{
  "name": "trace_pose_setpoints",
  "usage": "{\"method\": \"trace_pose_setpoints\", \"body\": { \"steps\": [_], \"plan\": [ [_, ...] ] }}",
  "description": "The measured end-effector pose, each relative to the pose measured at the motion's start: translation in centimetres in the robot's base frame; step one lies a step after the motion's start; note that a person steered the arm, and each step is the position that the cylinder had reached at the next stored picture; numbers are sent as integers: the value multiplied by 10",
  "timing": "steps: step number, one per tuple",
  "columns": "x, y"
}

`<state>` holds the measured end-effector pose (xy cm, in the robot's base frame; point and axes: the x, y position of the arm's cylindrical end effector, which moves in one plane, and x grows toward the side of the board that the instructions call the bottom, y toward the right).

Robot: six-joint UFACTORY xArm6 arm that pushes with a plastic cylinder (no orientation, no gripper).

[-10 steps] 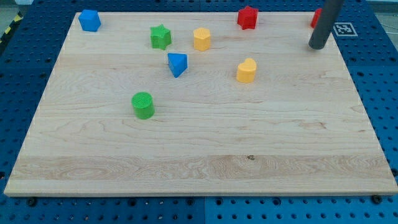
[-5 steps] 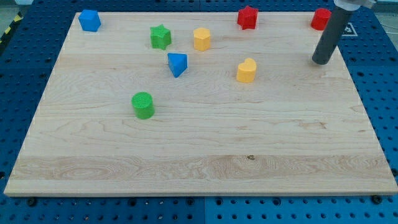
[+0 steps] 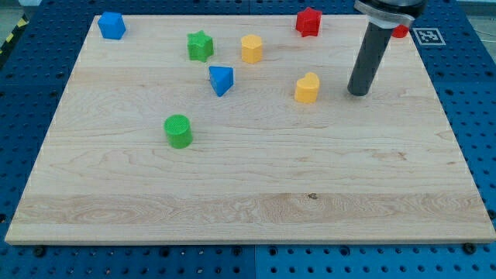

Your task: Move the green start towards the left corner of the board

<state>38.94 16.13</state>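
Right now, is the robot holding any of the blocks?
No, nothing is held. My tip rests on the bare board, apart from every block, just to the view's right of the yellow heart block.

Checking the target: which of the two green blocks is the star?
The green star near the view's top, left of the yellow hexagon; the other, the green cylinder, is round.

blue cube (image 3: 111, 25) | blue triangle (image 3: 221, 80) | green cylinder (image 3: 178, 130) | yellow heart (image 3: 307, 88)
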Motion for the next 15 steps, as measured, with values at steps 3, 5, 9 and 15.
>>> {"method": "trace_pose_setpoints", "body": {
  "steps": [3, 5, 9, 15],
  "plan": [
    [-30, -49],
    [-65, -68],
    [-144, -148],
    [-89, -282]
  ]
}}
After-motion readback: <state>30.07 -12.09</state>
